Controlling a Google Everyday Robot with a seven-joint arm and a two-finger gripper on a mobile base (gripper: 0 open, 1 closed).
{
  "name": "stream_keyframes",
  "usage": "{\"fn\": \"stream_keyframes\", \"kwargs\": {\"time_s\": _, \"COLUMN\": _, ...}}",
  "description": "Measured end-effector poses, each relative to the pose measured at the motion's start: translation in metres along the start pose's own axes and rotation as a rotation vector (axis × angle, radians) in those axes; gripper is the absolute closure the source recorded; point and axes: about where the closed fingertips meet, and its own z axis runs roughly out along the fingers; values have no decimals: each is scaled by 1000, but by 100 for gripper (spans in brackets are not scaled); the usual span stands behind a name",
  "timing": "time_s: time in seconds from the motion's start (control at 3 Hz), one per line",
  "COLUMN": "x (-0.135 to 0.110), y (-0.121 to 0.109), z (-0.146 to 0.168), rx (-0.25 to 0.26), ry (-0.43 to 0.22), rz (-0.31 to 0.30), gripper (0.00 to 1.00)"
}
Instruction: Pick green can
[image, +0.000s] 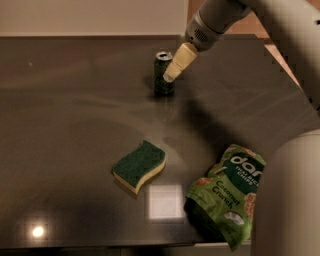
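The green can (160, 80) is a small dark green drink can with a silver top, standing upright on the dark table (75, 110) at the back middle. My gripper (170, 75) reaches down from the upper right on its grey and white arm. Its cream tip is right at the can's upper right side and overlaps the can's edge in this view. I cannot tell whether it touches the can.
A green-and-yellow sponge (139, 166) lies at the front middle. A light green "dang" chip bag (229, 192) lies at the front right near the table's edge. A white part of the robot (290, 200) fills the lower right corner.
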Motion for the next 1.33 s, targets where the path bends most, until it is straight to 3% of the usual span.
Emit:
{"fn": "stream_keyframes", "kwargs": {"time_s": 0.33, "x": -15, "y": 1, "z": 21, "rx": -4, "ry": -29, "rz": 15, "gripper": 0}}
{"fn": "stream_keyframes", "kwargs": {"time_s": 1.0, "x": -33, "y": -3, "z": 45, "rx": 52, "ry": -73, "rz": 52, "gripper": 0}}
{"fn": "stream_keyframes", "kwargs": {"time_s": 1.33, "x": -36, "y": -5, "z": 48, "rx": 64, "ry": -83, "rz": 60, "gripper": 17}}
